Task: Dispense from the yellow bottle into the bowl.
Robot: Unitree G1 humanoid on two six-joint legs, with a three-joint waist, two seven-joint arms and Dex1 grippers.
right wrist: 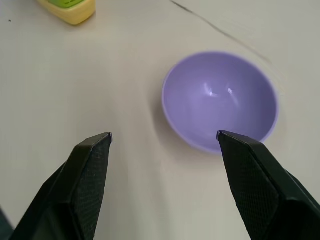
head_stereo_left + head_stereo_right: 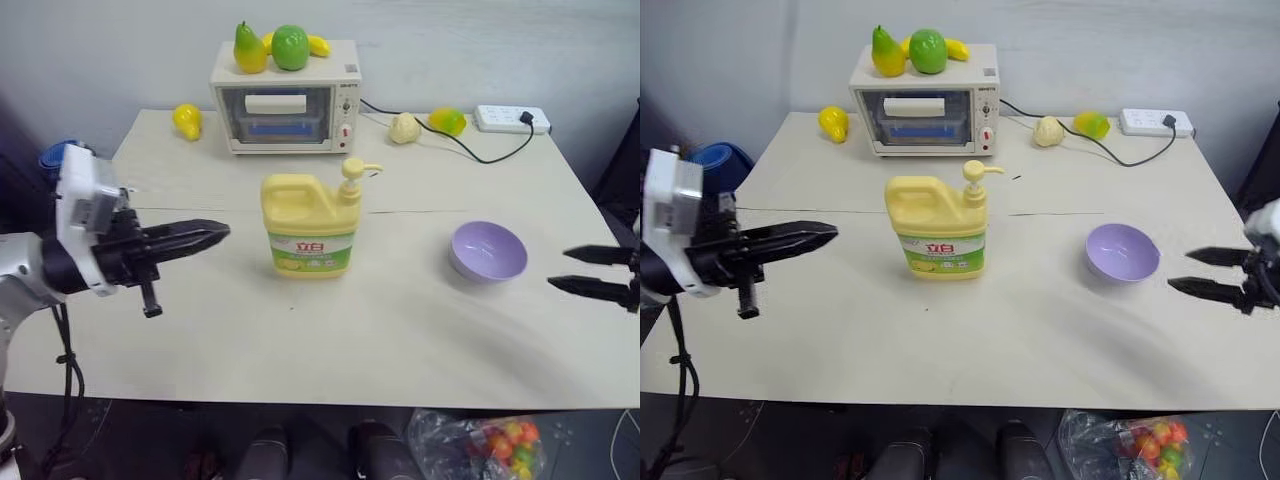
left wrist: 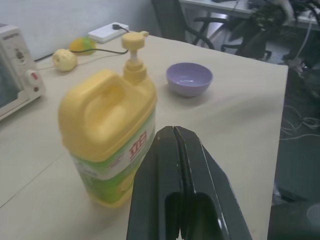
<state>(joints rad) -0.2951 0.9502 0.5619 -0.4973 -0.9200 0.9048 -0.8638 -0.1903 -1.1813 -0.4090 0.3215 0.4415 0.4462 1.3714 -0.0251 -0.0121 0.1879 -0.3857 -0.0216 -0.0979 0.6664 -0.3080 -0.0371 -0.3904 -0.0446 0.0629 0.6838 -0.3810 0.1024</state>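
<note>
While the left pincer [image 2: 222, 234] is seen pressed fully together and holding nothing, it hangs level above the worktop [image 2: 400, 330], tips aimed at the bottle [image 2: 308, 225]. The bottle is found just ahead of those tips, apart from them, standing upright on the worktop, its handle on the near side and its pump [image 2: 355, 172] on the far side. In the left wrist view the joined fingers [image 3: 175, 165] are seen in front of the bottle's label, with the bowl [image 3: 189, 78] beyond the pump.

The right pincer [image 2: 572, 269] is held wide apart and empty, over the worktop's right edge, its tips turned toward the bowl [image 2: 487, 250]. The bowl is placed just ahead of these tips, not touched, upright and empty on the worktop. In the right wrist view the bowl is seen ahead of the two spread fingers [image 1: 92, 170], nearer to one of them, and a corner of the bottle's base is seen farther off.

Between the two pincers the bottle and bowl stand well apart. Beyond the bottle, farther from both pincers, a toaster oven [image 2: 285, 95] with toy fruit [image 2: 270, 47] on top is noted, and a power strip [image 2: 511, 119] toward the far right corner.
</note>
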